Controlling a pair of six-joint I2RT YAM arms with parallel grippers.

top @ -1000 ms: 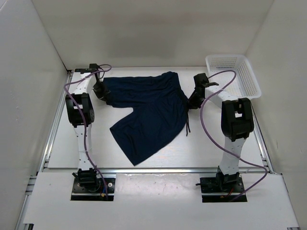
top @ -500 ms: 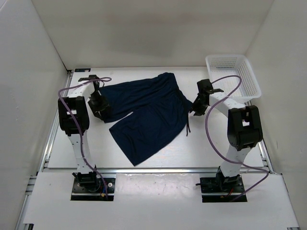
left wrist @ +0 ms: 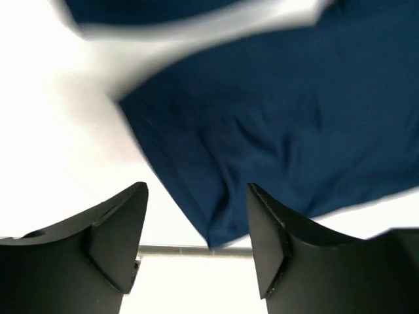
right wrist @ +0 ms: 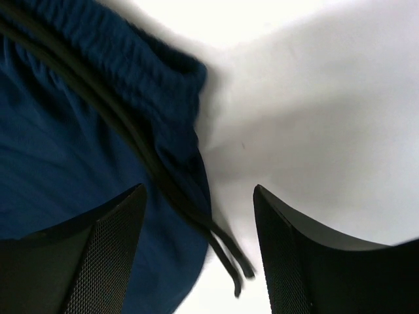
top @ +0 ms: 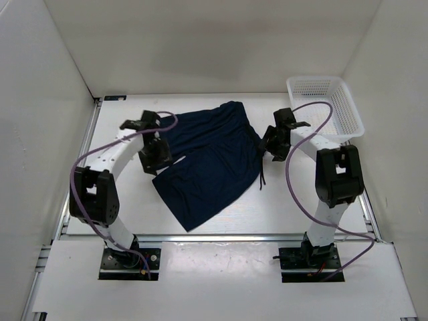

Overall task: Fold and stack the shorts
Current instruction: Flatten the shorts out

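Bright, even overhead light, soft shadows, left wrist view motion-blurred, whites blown out

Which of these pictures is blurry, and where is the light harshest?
Left wrist view: the shorts are smeared, worst along the top edge, and the white table is washed out; the dark fingers look crisp. Right wrist view: soft up close, though the drawstring reads clearly, with a grey shadow beside the waistband. Top external view: sharp, evenly lit, only faint shadows.
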